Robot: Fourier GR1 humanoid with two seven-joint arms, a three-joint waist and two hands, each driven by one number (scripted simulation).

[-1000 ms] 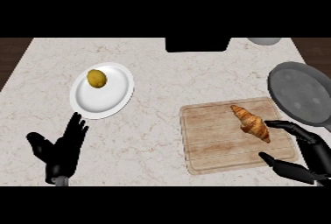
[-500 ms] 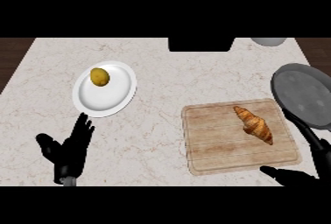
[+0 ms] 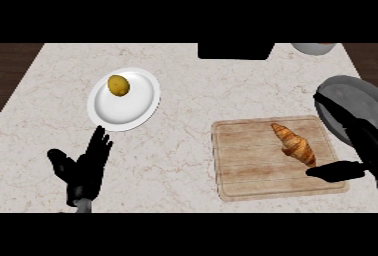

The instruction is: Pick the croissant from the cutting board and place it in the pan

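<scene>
One croissant (image 3: 294,145) is lying on the cutting board (image 3: 251,165) at the right of the frame, its long axis running diagonally, one tip pointing upper left, the other lower right. The right hand (image 3: 354,162) is hovering spread at its lower-right end, thumb beside that tip. Closing across the narrow width looks best. The left hand (image 3: 83,167) is resting spread at lower left. The pan (image 3: 341,105) is waiting at the right edge.

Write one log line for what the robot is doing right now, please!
phase: reaching | croissant: on cutting board, not held | right hand: open beside croissant | left hand: open, resting | pan: nothing visible inside
</scene>
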